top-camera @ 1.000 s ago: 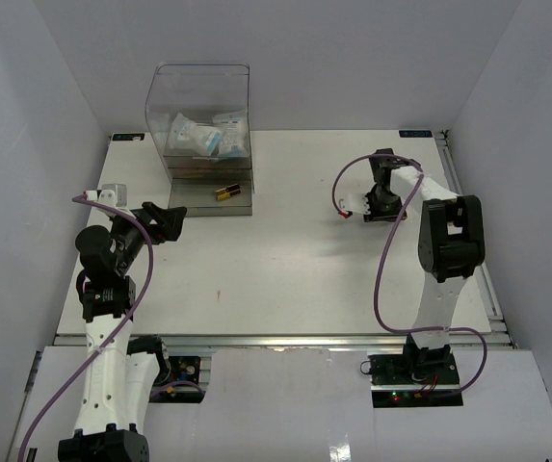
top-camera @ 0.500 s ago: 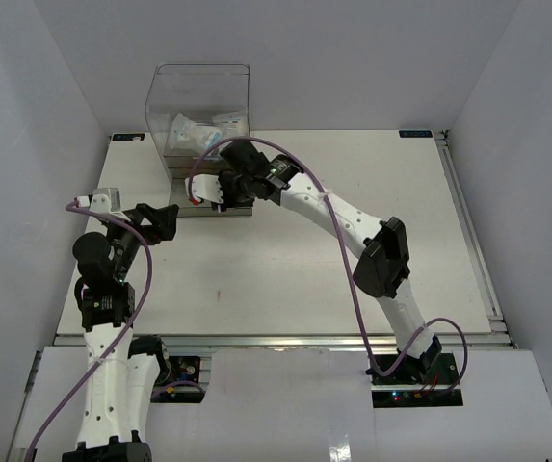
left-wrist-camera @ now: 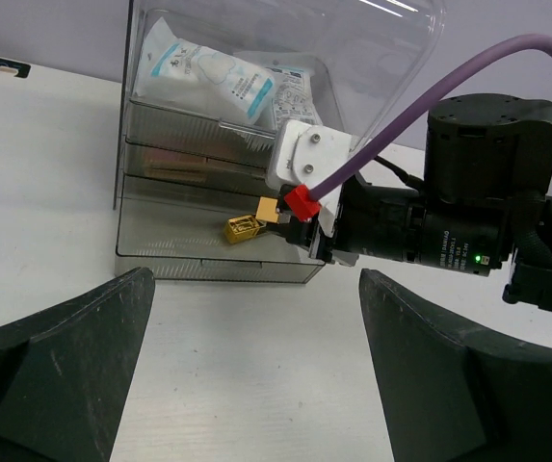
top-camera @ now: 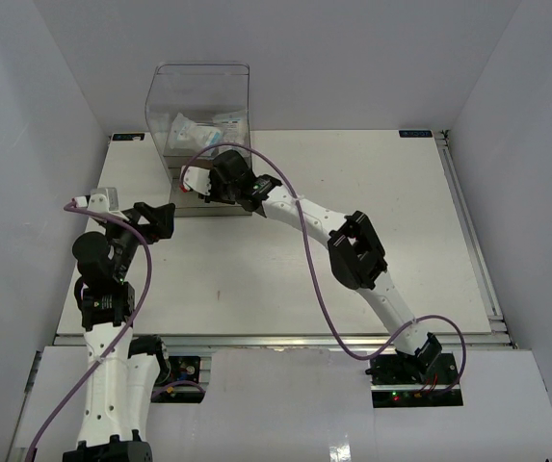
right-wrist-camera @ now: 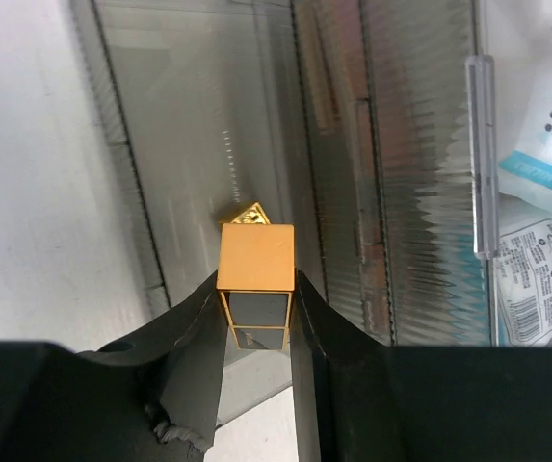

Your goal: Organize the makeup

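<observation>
Right gripper (right-wrist-camera: 258,285): my jaws were drawn partway in and clamped on a short black-gold tube (right-wrist-camera: 256,258), with one finger pressed to each of its dark sides.
Held tube: its square gold end stuck out past my fingertips and faced my wrist camera, at the open front of the lowest tier of the clear box (right-wrist-camera: 391,192).
Second tube: a gold tube (right-wrist-camera: 249,213) lay on the floor of that same tier, just beyond the one I held. I could not tell whether the two touched.
Packets: the clear blue-white packets (right-wrist-camera: 545,144) sat in the top tier, above and behind the tubes.
Box: it stood on the far left part of the table (top-camera: 353,250), its stepped tiers open towards me.
Right arm: it reached across the table from its base to the box, with the purple cable (top-camera: 304,241) looping along it.
Left gripper (left-wrist-camera: 256,289): my other jaws were spread wide and held nothing. They hung over the left side of the table, pointed at the box and clear of it.
</observation>
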Available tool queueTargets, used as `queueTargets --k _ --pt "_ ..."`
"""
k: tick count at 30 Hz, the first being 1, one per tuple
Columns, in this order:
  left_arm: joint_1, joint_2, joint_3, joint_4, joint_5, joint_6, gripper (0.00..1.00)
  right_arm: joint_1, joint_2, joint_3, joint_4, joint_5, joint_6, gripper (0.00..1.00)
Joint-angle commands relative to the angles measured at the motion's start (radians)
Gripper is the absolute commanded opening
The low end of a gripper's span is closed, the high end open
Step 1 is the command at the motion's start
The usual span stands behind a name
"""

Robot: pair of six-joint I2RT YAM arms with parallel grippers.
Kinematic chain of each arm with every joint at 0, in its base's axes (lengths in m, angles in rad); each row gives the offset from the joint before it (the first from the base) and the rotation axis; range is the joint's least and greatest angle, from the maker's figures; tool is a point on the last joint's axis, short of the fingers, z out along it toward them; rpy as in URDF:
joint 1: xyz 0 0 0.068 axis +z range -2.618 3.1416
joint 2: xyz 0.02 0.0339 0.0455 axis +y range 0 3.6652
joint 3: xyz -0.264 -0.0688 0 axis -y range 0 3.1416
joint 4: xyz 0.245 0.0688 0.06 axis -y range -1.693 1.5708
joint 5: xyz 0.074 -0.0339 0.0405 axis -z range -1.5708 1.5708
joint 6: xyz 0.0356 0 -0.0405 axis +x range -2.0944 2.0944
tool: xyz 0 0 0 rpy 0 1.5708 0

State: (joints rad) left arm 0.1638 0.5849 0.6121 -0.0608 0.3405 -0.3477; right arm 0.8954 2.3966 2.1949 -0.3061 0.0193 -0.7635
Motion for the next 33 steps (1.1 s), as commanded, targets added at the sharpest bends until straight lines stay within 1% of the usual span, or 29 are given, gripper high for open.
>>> queueTargets --k 1,3,8,11,12,13,16,21,24,27,28,29,31,33 --pt "0.010 0.007 -0.005 -0.007 0.016 0.009 0.98 -0.026 0.003 -0.016 0.168 0.044 0.013 0.23" --pt "0.010 0.012 -0.005 -0.007 0.024 0.007 0.98 -0.037 0.006 -0.039 0.184 0.046 0.007 0.27" --pt "0.010 0.024 -0.006 -0.001 0.043 0.004 0.98 -0.055 -0.011 -0.099 0.199 0.016 0.009 0.42" --pt "0.011 0.039 -0.005 0.001 0.056 0.002 0.98 -0.054 -0.027 -0.133 0.199 0.003 0.015 0.49" --pt "0.011 0.044 -0.005 0.003 0.063 0.001 0.98 -0.055 -0.031 -0.140 0.199 0.003 0.016 0.53" --pt "0.011 0.050 -0.005 0.004 0.071 0.000 0.98 -0.055 -0.033 -0.145 0.199 0.003 0.019 0.60" --pt "0.010 0.073 -0.008 0.013 0.098 -0.003 0.98 -0.055 -0.065 -0.164 0.194 -0.002 0.031 0.70" --pt "0.011 0.131 -0.008 0.029 0.192 -0.014 0.98 -0.062 -0.210 -0.197 0.117 -0.113 0.088 0.74" --pt "0.010 0.179 -0.014 0.064 0.265 -0.035 0.93 -0.079 -0.353 -0.275 0.041 -0.251 0.121 0.79" --pt "0.008 0.255 -0.014 0.096 0.332 -0.080 0.84 -0.136 -0.517 -0.430 -0.006 -0.474 0.143 0.78" --pt "0.008 0.297 -0.011 0.101 0.348 -0.101 0.78 -0.156 -0.587 -0.512 -0.014 -0.579 0.144 0.74" --pt "0.008 0.351 -0.007 0.102 0.361 -0.127 0.71 -0.176 -0.669 -0.618 -0.017 -0.708 0.139 0.68" --pt "-0.001 0.440 0.010 0.087 0.367 -0.163 0.56 -0.210 -0.794 -0.789 -0.021 -0.848 0.101 0.49" --pt "-0.014 0.487 0.024 0.068 0.337 -0.189 0.51 -0.223 -0.866 -0.881 -0.022 -0.878 0.059 0.37"
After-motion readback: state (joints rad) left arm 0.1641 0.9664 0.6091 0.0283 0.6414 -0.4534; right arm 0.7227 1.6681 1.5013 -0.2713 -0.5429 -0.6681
